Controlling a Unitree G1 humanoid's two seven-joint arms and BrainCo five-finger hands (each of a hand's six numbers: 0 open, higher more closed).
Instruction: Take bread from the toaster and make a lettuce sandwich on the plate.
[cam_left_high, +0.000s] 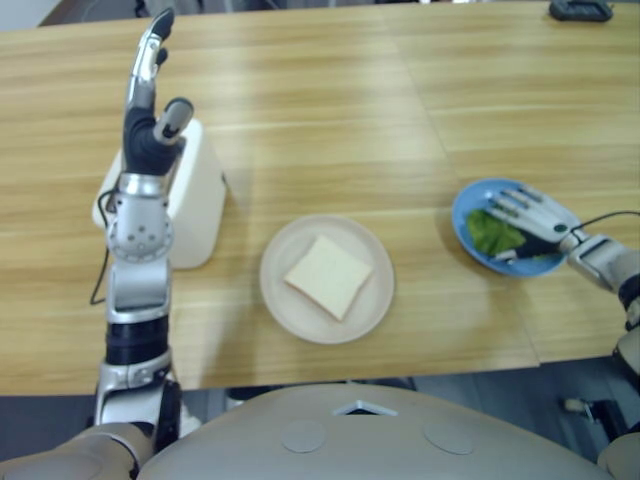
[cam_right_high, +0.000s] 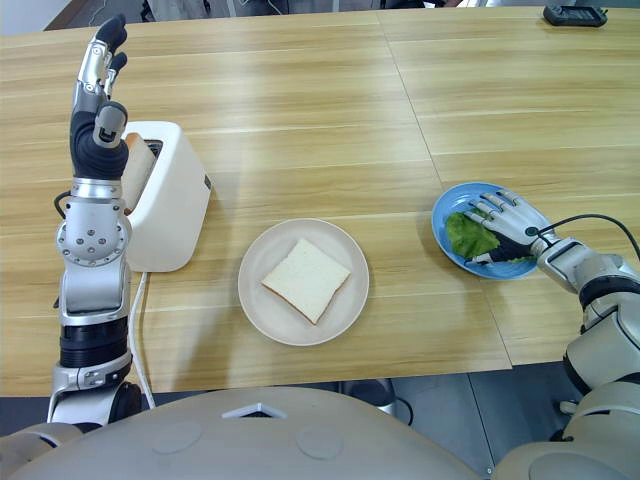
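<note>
Wooden table (cam_right_high: 300, 120), contents from left: left hand (cam_right_high: 98, 122), raised upright in front of the toaster, fingers stretched upward and apart, holding nothing; white toaster (cam_right_high: 172, 215) near the table's left edge, a tan slice of bread (cam_right_high: 135, 170) standing in its slot just behind the hand; white cord (cam_right_high: 141, 330) trailing from the toaster to the near edge; round cream plate (cam_right_high: 255, 300) at centre, one bread slice (cam_right_high: 306, 280) lying flat on it; blue plate (cam_right_high: 439, 225) to the right, bearing lettuce (cam_right_high: 462, 236); right hand (cam_right_high: 512, 228) lying over the blue plate, fingers extended over the leaf, not closed on it; dark object (cam_right_high: 575, 15) at the far right edge.
</note>
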